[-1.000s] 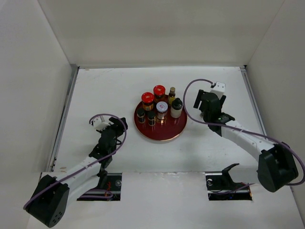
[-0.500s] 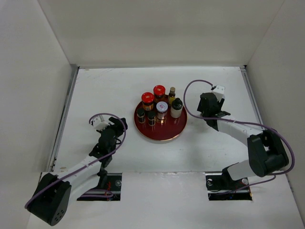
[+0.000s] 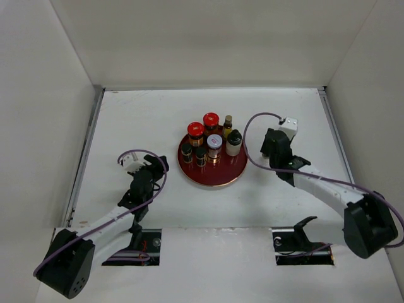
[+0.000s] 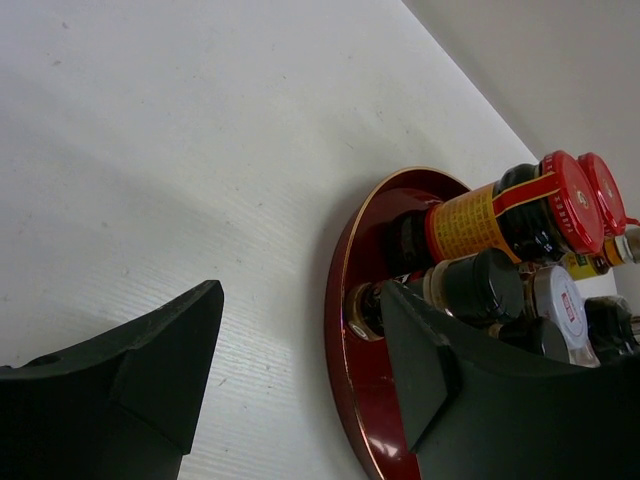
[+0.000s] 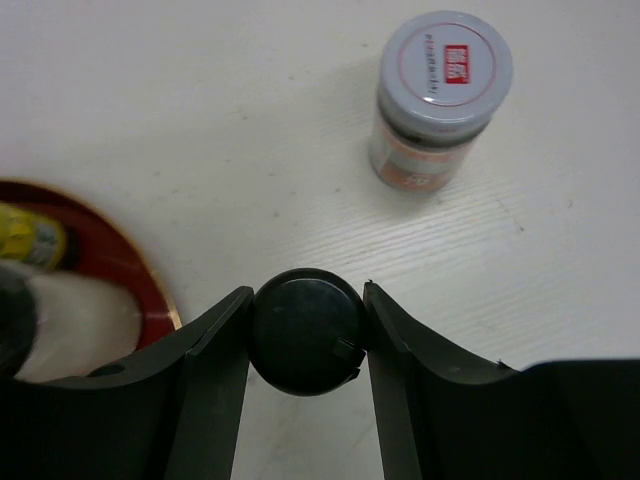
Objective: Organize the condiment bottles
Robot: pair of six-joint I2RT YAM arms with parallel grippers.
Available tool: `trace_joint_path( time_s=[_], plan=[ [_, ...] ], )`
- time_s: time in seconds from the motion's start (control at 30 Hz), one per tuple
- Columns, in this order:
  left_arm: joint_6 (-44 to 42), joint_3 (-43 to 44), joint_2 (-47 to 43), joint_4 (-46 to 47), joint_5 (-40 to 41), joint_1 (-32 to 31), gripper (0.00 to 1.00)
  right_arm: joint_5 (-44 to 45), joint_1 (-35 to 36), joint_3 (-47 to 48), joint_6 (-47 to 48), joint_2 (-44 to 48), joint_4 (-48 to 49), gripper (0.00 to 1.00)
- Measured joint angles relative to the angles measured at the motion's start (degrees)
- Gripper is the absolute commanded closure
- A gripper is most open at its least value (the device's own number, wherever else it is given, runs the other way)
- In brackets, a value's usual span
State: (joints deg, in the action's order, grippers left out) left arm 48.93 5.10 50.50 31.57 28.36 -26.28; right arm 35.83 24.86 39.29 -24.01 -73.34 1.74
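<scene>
Top external: looking down on a white table [image 3: 158, 113], with the round red tray [image 3: 218, 178] lying near its middle. Holding the right arm [image 3: 322, 184] stretched forward and leftward from its base, wrist ending just right of the tray. Holding the left arm [image 3: 107, 221] bent low over the table, wrist ending left of the tray and apart from it. Pinching a black-capped bottle [image 5: 305, 335] in the right gripper [image 5: 306, 292], jaws narrow and both fingers touching the cap's sides, just outside the tray's right rim. Hanging the left gripper [image 4: 300, 310] partly open and gripping nothing, jaws facing the tray. Standing together on the tray: two red-capped bottles [image 3: 196, 130], a pale bottle [image 3: 234, 142] with a black cap, a silver-capped jar [image 3: 214, 142], and smaller dark bottles [image 3: 187, 151]. Standing on the table, farther right of the tray than the pinched bottle: a second silver-capped jar [image 5: 440, 95], upright and untouched.
</scene>
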Motion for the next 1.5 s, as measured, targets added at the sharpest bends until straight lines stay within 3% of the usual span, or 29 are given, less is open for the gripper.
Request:
trace_joint_path(
  time_s=[0.27, 0.57, 0.83, 0.87, 1.07, 1.33, 1.5],
  plan=[
    [0.0, 0.0, 1.7, 0.6, -0.2, 0.0, 0.37, 0.7, 15.2, 1.0, -1.4, 10.1, -6.9, 0.57],
    [0.1, 0.0, 1.4, 1.1, -0.4, 0.7, 0.37, -0.2, 30.2, 10.2, -0.9, -6.0, -2.4, 0.57],
    [0.2, 0.0, 1.4, 1.3, -0.8, 0.8, 0.37, -0.4, 31.9, 12.7, 0.3, -15.2, 0.6, 0.54],
    [0.3, 0.0, 1.4, 1.3, -0.9, 0.8, 0.37, -0.4, 32.0, 12.7, 0.2, -15.5, 0.8, 0.48],
    [0.4, 0.0, 1.6, 1.3, -1.3, 0.8, 0.38, -0.5, 32.3, 12.7, -0.3, -16.8, 2.7, 0.38],
    [0.5, 0.0, 1.8, 1.3, -1.7, 0.8, 0.38, -0.5, 32.3, 12.6, -0.7, -16.2, 3.0, 0.22],
    [0.6, 0.0, 1.8, 1.3, -1.7, 0.8, 0.37, -0.7, 31.7, 10.3, -0.4, -8.6, 2.6, 0.20]
  ],
)
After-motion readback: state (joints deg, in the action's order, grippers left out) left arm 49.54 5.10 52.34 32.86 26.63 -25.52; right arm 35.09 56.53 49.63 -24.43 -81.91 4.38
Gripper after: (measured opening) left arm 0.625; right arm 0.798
